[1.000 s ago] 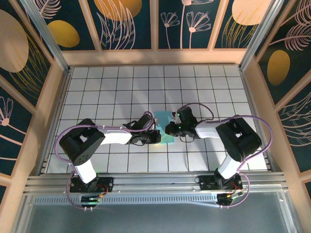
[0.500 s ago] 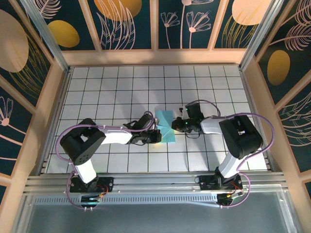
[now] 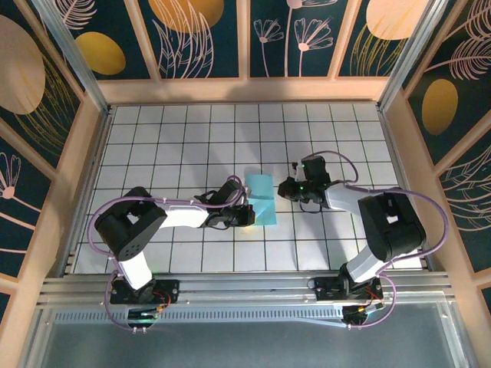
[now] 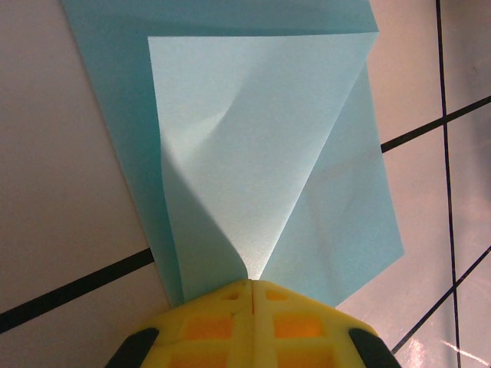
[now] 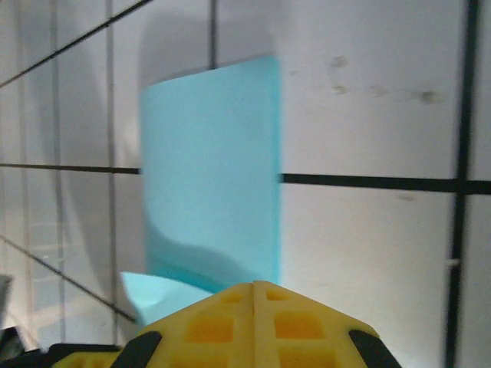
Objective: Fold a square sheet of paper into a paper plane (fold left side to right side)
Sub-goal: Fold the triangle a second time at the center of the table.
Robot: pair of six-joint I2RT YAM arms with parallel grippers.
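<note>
Paper: long axis 12–6 o'clock; left wrist view adds a bowed flap.
Left gripper: together, at flap corner.
Right gripper: together, 3 o'clock.

Left claw yellow; arms black-white; purple cables.

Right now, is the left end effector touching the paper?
Touching. In the left wrist view, the shut left end effector presses on the paper where its flap ends.
</note>
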